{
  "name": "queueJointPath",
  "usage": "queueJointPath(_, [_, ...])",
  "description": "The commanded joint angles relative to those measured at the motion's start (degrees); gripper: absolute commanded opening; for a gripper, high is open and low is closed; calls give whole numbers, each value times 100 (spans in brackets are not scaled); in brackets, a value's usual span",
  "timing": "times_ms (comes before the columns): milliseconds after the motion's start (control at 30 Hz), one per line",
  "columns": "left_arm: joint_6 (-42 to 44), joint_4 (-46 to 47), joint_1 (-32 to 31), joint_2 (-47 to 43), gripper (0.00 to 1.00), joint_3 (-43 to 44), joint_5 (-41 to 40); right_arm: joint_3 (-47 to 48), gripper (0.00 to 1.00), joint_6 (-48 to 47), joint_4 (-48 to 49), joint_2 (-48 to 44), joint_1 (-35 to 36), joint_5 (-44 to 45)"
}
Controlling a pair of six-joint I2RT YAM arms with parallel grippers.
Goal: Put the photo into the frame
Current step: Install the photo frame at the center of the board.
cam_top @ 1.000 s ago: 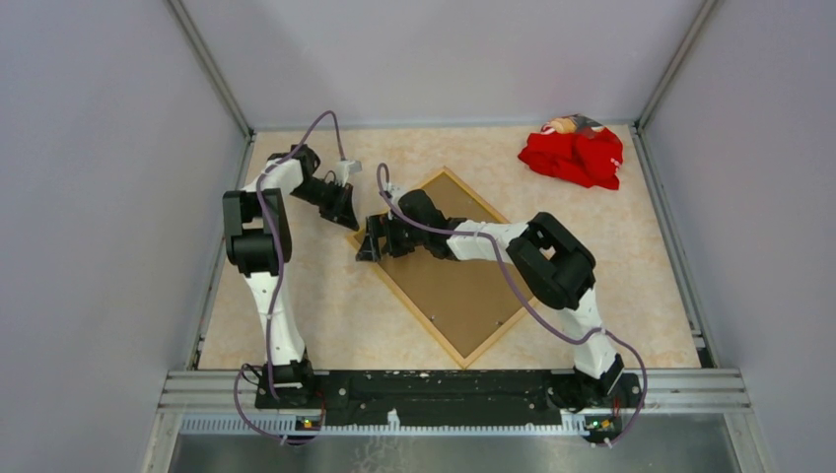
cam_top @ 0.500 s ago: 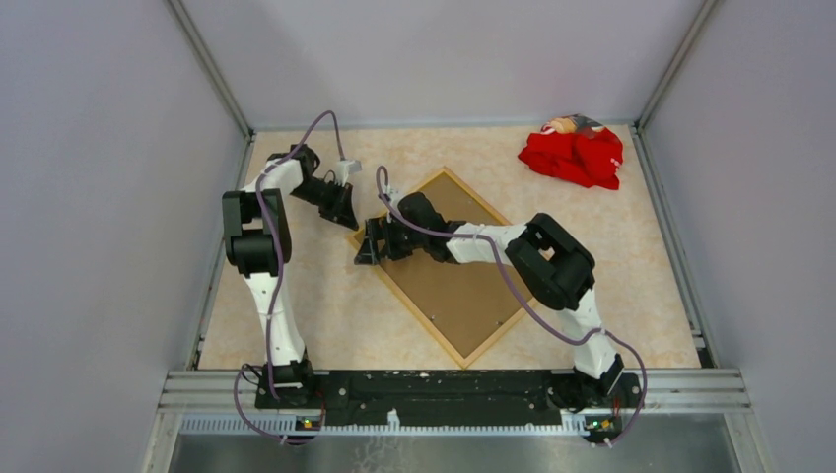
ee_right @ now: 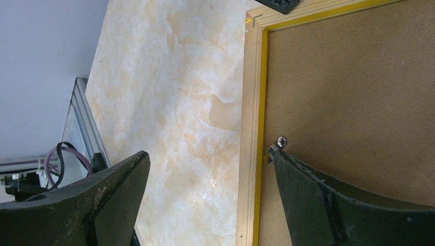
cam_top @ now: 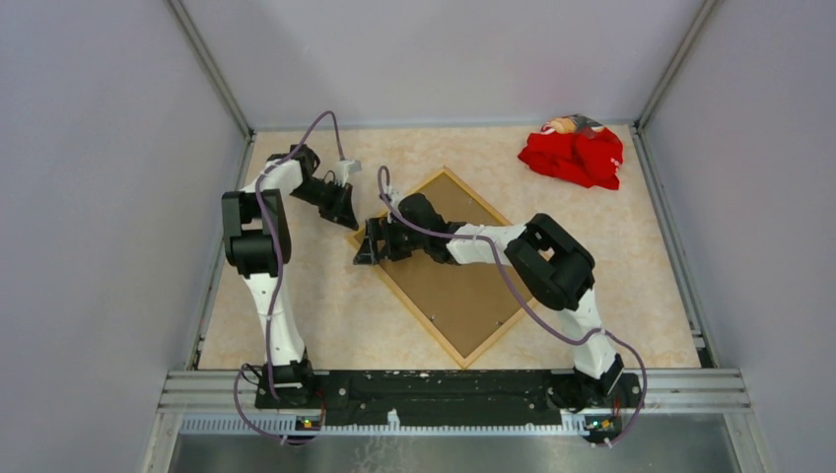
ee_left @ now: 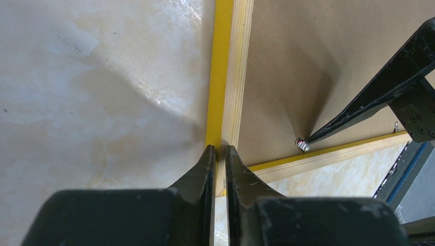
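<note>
- On the pale marbled table [cam_top: 335, 315], the thin yellow-and-wood picture frame [ee_left: 240, 77] lies face down and turned cornerwise. A plain brown backing board [cam_top: 463, 296] fills its opening.
- No printed photo shows in any view, and whether it sits under the board cannot be told. I judge the task to be at the clip-and-board stage, with the back yet to be either opened or fastened.
- Left jaws are drawn almost together, their tips set on the frame's rail near its left corner. Whether they pinch the rail or only press it down is unclear.
- Right jaws stand wide apart and hold nothing. One finger rests at a small metal turn clip [ee_right: 277, 144] on the board's edge, and the other hangs over bare table outside the rail.
- That clip looks like what keeps the board from moving; other clips may be hidden from view.
- A crumpled red cloth [cam_top: 574, 156] lies in the far right corner, well apart from the work.
</note>
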Motion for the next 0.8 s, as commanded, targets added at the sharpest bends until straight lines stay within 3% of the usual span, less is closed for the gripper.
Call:
queueJointPath(0, [140, -95, -109, 52, 13, -239, -394, -68, 90, 126, 228, 54, 98, -52])
queueJointPath(300, [175, -107, -104, 19, 13, -254, -400, -625, 90, 358, 577, -337, 99, 268])
queueJointPath(767, [159, -108, -103, 30, 13, -251, -366, -511, 90, 542, 646, -65, 157, 188])
